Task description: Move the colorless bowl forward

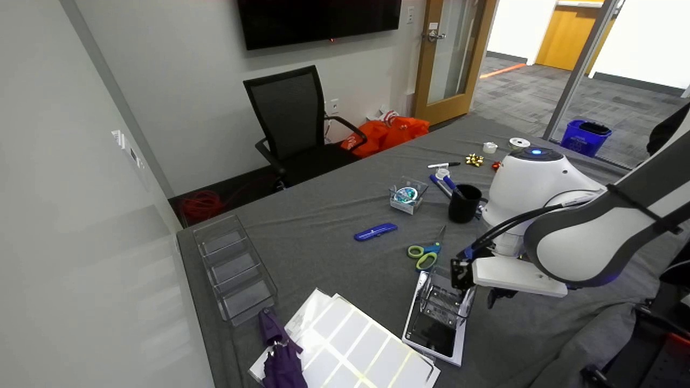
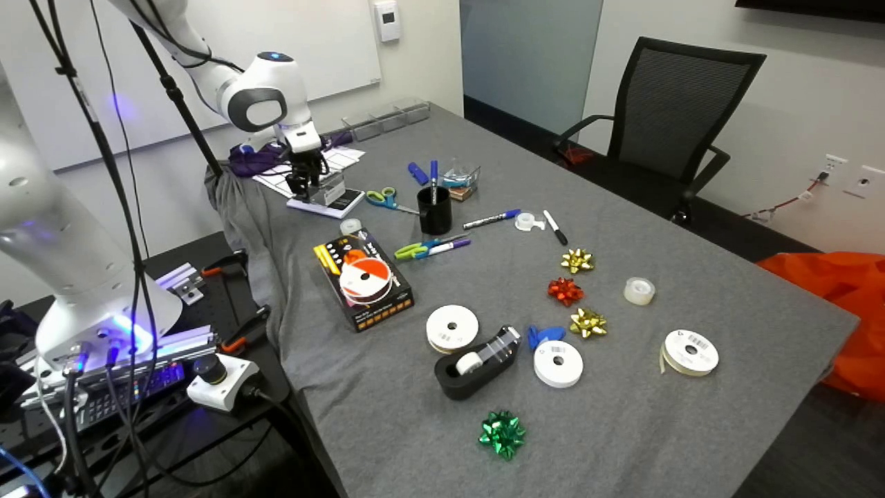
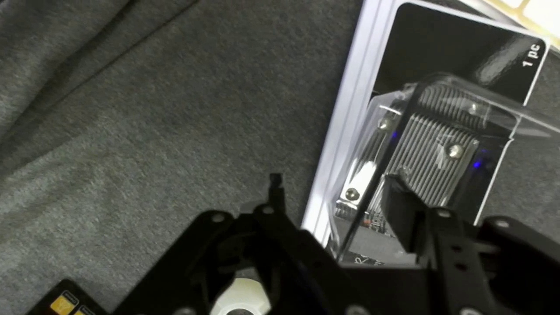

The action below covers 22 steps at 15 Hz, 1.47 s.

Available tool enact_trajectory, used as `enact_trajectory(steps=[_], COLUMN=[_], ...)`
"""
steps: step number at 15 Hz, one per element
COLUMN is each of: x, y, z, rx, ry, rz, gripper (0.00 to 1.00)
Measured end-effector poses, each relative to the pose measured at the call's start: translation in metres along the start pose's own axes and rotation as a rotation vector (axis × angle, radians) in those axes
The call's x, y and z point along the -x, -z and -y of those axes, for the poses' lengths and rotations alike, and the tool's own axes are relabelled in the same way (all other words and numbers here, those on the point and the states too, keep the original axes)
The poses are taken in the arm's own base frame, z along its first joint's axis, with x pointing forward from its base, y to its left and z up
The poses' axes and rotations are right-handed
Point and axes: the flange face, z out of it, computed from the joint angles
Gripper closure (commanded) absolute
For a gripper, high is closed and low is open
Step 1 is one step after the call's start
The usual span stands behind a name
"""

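Has the claw (image 3: 333,183) spread, with fingers (image 3: 396,197) parted to either side of a wall of the colorless, box-shaped bowl (image 3: 431,146), standing right of center in the wrist view on the black-and-white package (image 3: 442,48) upon the gray-covered desk (image 3: 175,131).

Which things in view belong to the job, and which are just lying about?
Job:
gripper, jaws open
clear plastic box, apparently the "bowl", one wall between the jaws

Lying about, among others:
package under the box
black mug
tape dispenser
green bow
purple umbrella
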Motion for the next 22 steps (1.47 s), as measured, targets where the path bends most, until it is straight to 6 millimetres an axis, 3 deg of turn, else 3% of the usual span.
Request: enact_trajectory(steps=[4,5,15,18,22], x=[-0.002,-0.002,-0.004,-0.005,-0.015], y=[0.000,0.000,0.011,0.024,0.056], z=[0.002,0.002,0.010,0.023,0.053], rx=[-0.013,-0.017,-0.122,-0.191,-0.272], ry=[-0.011,-0.014,-0.005,-0.017,-0.066], rz=[0.000,0.000,0.059,0.084,0.081], gripper=[0.97,0.99,0.99,0.99,0.99])
